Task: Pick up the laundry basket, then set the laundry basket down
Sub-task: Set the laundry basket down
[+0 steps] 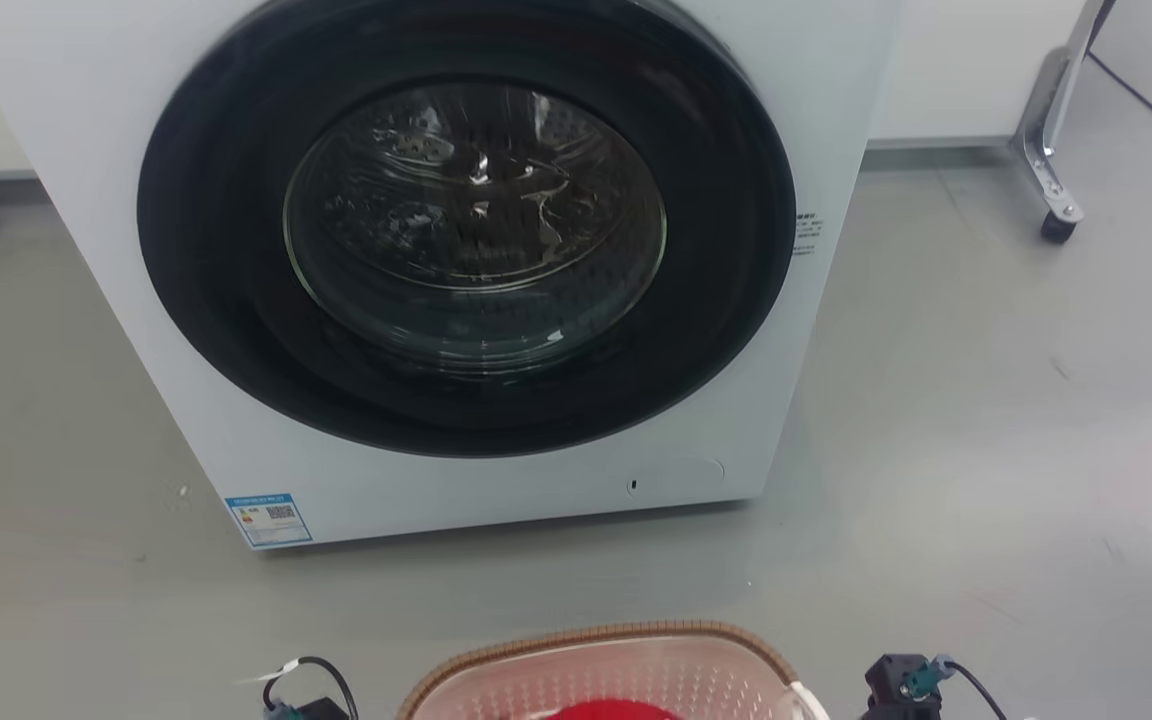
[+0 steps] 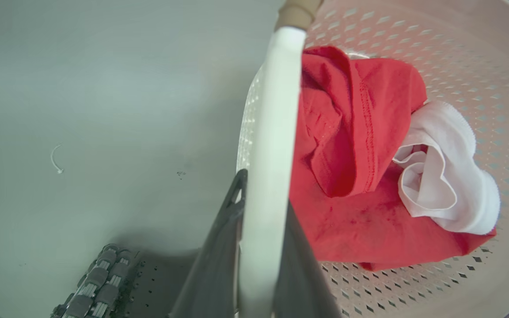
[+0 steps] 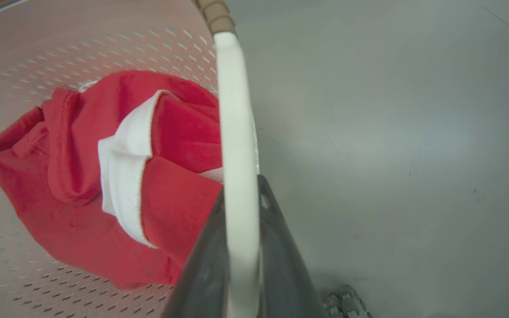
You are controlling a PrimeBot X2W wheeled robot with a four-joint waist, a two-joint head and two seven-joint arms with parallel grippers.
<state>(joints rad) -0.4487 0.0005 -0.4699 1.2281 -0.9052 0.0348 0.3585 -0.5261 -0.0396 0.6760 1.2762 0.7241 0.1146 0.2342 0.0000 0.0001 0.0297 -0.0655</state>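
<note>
A rounded, pale pink-beige, perforated plastic laundry basket with a brown woven-look rim is seen at the near edge of the head view. It sits directly in front of a white front-loading washing machine on the grey floor. Whether its base rests on that floor or hangs just clear cannot be told. The basket is judged light and fairly stiff, though the thin perforated walls may flex, so hold is best taken at the smooth white side handles (smooth plastic can slip if the grip is slack). The left pincer is closed narrowly about the left handle, with one dark finger pressed on either side. The right pincer is likewise clamped about the right handle. The load is soft and slight and little added weight is expected, but an even lift at both sides is advised so that nothing is tipped. Counted: one basket, two handles, two pincers, one crumpled red cloth garment, one white cloth piece, one washing machine.
</note>
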